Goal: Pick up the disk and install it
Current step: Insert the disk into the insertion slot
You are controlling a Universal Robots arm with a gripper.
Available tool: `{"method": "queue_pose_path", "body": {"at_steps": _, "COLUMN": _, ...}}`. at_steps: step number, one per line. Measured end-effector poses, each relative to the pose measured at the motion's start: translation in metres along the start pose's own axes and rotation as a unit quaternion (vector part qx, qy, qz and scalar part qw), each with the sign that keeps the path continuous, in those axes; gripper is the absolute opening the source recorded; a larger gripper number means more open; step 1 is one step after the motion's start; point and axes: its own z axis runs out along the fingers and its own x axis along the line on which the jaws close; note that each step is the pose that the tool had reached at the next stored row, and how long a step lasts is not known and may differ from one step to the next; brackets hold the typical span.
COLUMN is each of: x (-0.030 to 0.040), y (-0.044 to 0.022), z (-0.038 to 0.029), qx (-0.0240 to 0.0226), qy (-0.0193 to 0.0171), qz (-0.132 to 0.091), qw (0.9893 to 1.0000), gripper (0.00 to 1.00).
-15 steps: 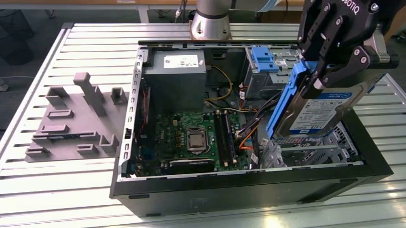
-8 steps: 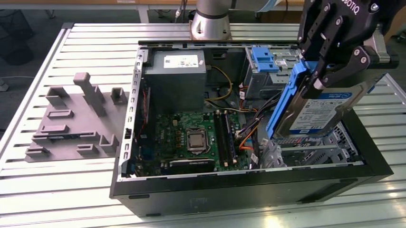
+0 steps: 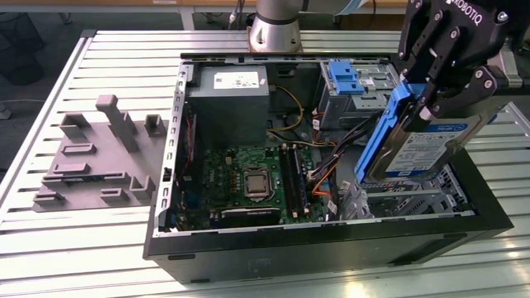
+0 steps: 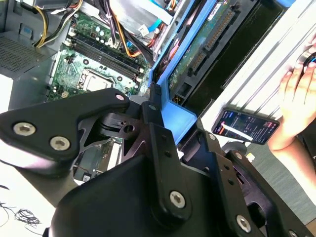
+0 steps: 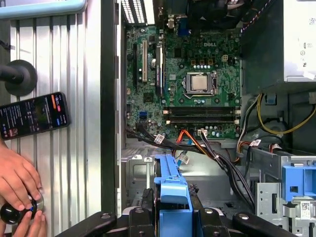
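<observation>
One gripper (image 3: 436, 99) pinching disk (image 3: 422, 146) by its blue rails, disk tilted on edge over PC case (image 3: 331, 245) at 3 o'clock in exterior view; mobo (image 3: 248, 177) at 9 o'clock of it; hand (image 5: 17, 180) near phone (image 5: 32, 114) on desk (image 5: 84, 74).

- My gripper (image 3: 426, 102) is clamped on the disk (image 3: 418, 146), which hangs tilted over the case (image 3: 331, 245) corner at the exterior view's right. The metal bay floor (image 3: 406, 200) beneath it looks open.
- A bundle of cables (image 3: 336, 152) crowds in just beside that bay.
- The blue bracket (image 3: 344, 77) stands past it, toward the arm's base.
- Outside the case wall, a person's hand (image 5: 17, 177) and a phone (image 5: 32, 114) lie on the table (image 3: 99, 248).
</observation>
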Motion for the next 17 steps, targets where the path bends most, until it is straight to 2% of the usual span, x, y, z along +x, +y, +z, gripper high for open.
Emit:
{"method": "queue_pose_path", "body": {"at_steps": 9, "x": -0.0002, "y": -0.0095, "z": 0.0046, "qx": 0.0, "qy": 0.0, "qz": 0.0, "qw": 1.0, "gripper": 0.37}}
{"method": "queue_pose_path", "body": {"at_steps": 17, "x": 0.0009, "y": -0.0125, "z": 0.0098, "qx": -0.0001, "qy": 0.0, "qz": 0.002, "qw": 1.0, "gripper": 0.37}}
